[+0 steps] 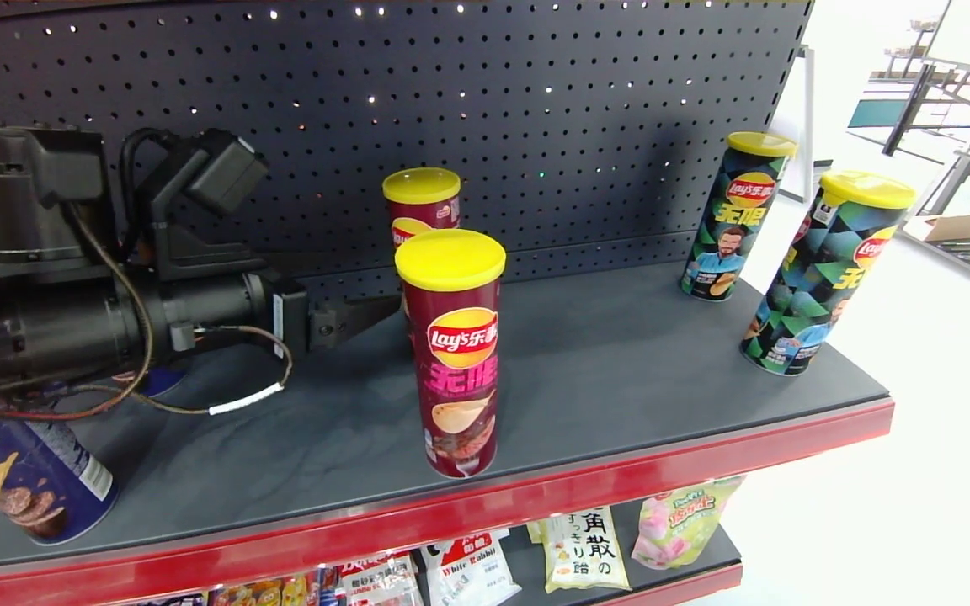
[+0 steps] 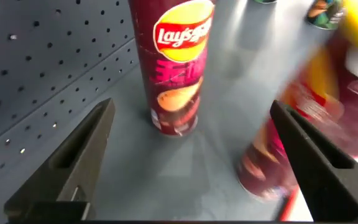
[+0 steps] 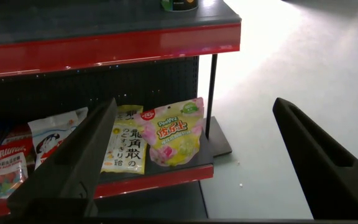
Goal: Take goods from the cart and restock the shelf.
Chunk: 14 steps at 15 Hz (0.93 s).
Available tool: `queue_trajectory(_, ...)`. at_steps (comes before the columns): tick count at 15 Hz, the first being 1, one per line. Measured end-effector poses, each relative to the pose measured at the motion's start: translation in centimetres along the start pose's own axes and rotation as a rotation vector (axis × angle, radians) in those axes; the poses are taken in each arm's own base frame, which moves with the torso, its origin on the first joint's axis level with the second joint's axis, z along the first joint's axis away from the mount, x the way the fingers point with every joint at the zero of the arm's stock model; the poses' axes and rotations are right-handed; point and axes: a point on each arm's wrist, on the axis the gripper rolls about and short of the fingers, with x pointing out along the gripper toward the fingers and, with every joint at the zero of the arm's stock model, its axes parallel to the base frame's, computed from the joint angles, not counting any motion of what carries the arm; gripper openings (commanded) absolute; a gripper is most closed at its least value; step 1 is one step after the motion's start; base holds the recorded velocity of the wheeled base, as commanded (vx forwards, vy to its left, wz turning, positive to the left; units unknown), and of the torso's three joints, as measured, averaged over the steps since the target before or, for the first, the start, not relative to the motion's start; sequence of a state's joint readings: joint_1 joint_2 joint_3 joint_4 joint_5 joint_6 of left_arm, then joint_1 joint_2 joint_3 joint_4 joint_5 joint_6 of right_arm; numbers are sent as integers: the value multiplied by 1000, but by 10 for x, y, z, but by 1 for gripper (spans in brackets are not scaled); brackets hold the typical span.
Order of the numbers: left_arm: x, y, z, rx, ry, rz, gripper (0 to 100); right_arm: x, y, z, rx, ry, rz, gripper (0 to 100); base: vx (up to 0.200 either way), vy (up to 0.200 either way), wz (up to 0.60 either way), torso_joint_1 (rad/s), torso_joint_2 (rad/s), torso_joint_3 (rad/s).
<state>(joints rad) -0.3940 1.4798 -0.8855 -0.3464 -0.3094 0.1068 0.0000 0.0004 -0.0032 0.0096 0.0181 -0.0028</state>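
Two maroon chip cans with yellow lids stand on the dark grey top shelf [image 1: 620, 379]. The front can [image 1: 452, 353] is near the red edge and the back can [image 1: 423, 204] is by the pegboard. My left gripper [image 1: 367, 316] hovers low over the shelf, left of the cans, and points at the back one. In the left wrist view the left gripper [image 2: 192, 109] is open, with the back can [image 2: 176, 68] ahead of its fingertips and untouched. The front can [image 2: 303, 137] is off to one side. My right gripper [image 3: 196, 106] is open and holds nothing, facing the lower shelf.
Two dark green chip cans [image 1: 739, 215] [image 1: 830, 273] stand at the shelf's right end. A blue can [image 1: 22, 480] sits at the front left corner. Snack bags [image 3: 173, 130] sit on the lower shelf. The pegboard [image 1: 535, 101] backs the shelf, and open floor lies to the right.
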Motion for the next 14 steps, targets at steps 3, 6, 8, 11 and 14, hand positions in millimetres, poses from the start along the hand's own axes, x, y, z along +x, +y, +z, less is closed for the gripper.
queue_trajectory(3, -27, -9, -5, 11, -20, 2, 100, 0, 0, 0, 0, 0, 0, 100, 0, 0, 0, 0, 0, 0)
queue_trajectory(6, -66, -22, -14, 25, -59, 8, 100, 0, 0, 0, 0, 0, 0, 100, 0, 0, 0, 0, 0, 0)
queue_trajectory(8, -99, -34, -24, 37, -95, 17, 100, 0, 0, 0, 0, 0, 0, 100, 0, 0, 0, 0, 0, 0)
queue_trajectory(11, -154, -53, -45, 46, -116, 66, 100, 0, 0, 0, 0, 0, 0, 100, 0, 0, 0, 0, 0, 0)
queue_trajectory(14, -211, -70, -72, 36, -169, 271, 100, 0, 0, 0, 0, 0, 0, 100, 0, 0, 0, 0, 0, 0)
